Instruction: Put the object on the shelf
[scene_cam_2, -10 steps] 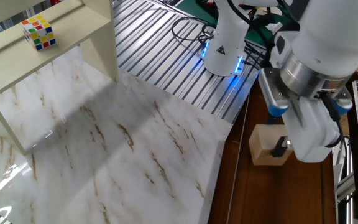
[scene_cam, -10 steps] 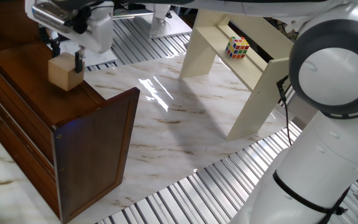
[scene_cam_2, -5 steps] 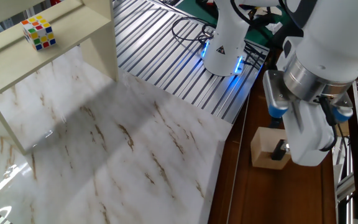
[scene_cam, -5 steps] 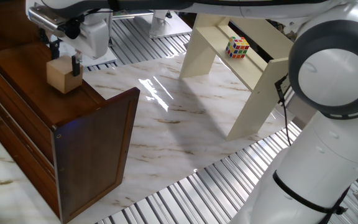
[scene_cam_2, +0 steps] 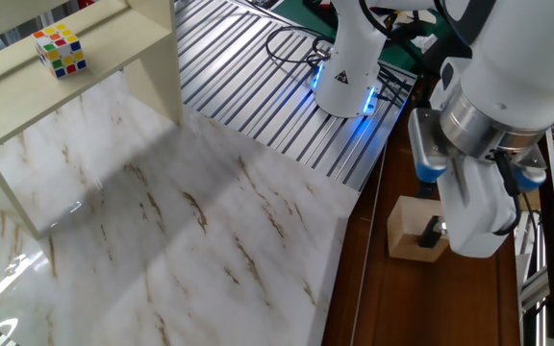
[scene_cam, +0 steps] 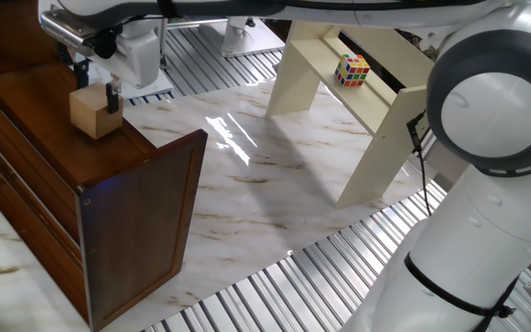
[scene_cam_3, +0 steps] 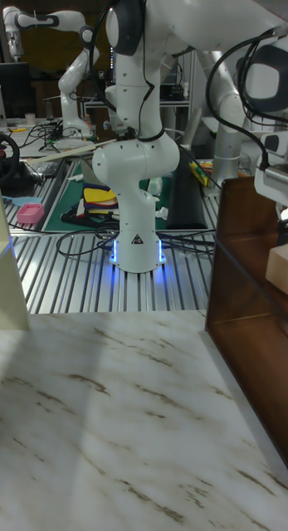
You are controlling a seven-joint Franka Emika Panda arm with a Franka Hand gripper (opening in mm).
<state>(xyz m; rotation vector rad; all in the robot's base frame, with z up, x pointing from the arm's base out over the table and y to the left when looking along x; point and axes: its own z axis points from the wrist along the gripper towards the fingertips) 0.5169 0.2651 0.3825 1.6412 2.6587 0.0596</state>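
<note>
One fixed view: cube (scene_cam: 95, 112) sits flat on the shelf (scene_cam: 53, 120) top, near its front edge. Gripper (scene_cam: 98, 92) straddles it, dark fingers down two opposite faces; whether they press or have let go, cannot tell

Other fixed view: gripper (scene_cam_2: 450, 219) low over cube (scene_cam_2: 415, 227), one finger pad against the side face. Bare wood, square, stiff; looks light, not slippery, not fragile. Best hold is flat on opposite faces, mid-height

Tall fixed view: cube (scene_cam_3: 280, 268) at frame edge on shelf (scene_cam_3: 243, 274), resting level; fingers partly cropped out
</note>
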